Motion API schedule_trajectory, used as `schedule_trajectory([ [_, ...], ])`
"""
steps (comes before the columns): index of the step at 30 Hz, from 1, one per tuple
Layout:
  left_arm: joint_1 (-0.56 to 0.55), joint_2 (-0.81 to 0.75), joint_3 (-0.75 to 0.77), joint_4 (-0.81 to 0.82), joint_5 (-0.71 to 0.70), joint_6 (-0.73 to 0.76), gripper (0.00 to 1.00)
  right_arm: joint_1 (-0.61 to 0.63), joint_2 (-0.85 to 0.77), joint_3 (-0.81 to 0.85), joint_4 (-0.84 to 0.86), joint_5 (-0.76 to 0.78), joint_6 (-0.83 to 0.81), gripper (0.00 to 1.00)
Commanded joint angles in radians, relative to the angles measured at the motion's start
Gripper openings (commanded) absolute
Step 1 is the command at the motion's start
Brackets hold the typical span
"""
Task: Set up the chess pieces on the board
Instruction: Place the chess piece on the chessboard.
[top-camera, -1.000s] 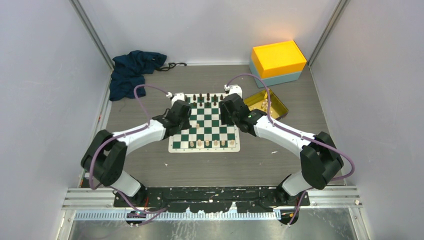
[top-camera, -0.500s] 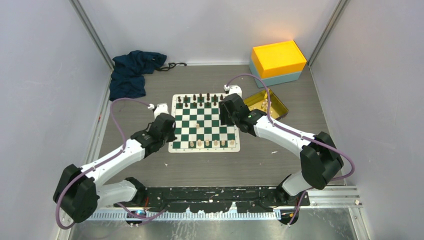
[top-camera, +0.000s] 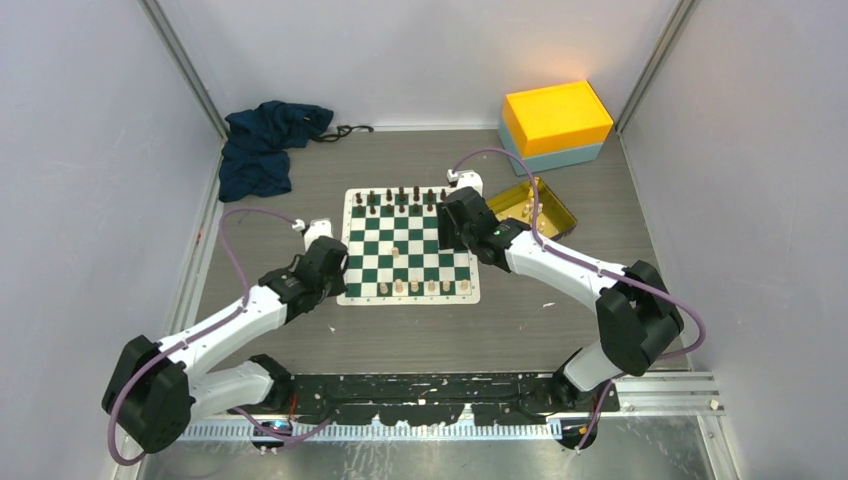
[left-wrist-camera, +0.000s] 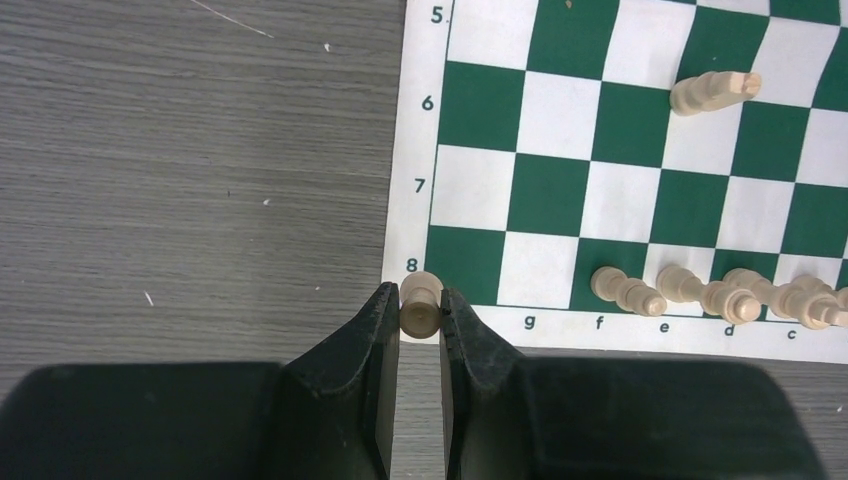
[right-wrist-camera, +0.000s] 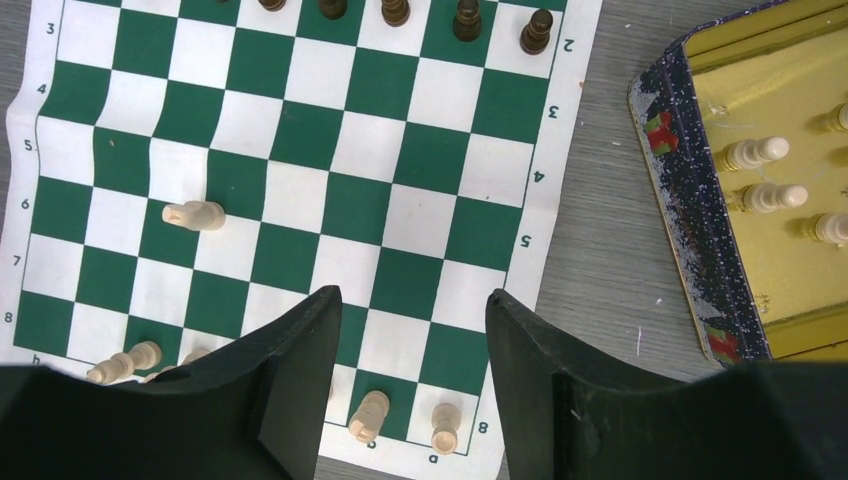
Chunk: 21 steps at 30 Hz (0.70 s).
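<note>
Left pincer (left-wrist-camera: 418, 298) pinches a chess piece (left-wrist-camera: 420, 316) upright.

Grey wood-grain tabletop (top-camera: 420, 320); pale plain walls (top-camera: 90, 150) on three sides; aluminium rails (top-camera: 680, 380) along near edge.

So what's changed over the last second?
The left arm pulled back from the far left of the board to its near left corner, left fingers shut on a cream chess piece. The right arm stayed over the board's right side, right fingers open; the other pieces did not move.
</note>
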Motion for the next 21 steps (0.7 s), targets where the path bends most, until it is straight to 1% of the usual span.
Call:
schedule_trajectory([
  [1, -0.003, 0.035, 0.002, 0.041, 0.010, -0.009, 0.00, -0.003, -0.005, 0.011, 0.050, 0.003, 0.009, 0.61],
  [10, -0.049, 0.141, 0.032, 0.077, -0.003, -0.014, 0.00, -0.006, 0.000, 0.002, 0.058, 0.005, 0.010, 0.61],
  [21, -0.067, 0.176, 0.058, 0.101, -0.013, -0.012, 0.00, -0.007, 0.002, -0.004, 0.064, 0.003, 0.005, 0.61],
])
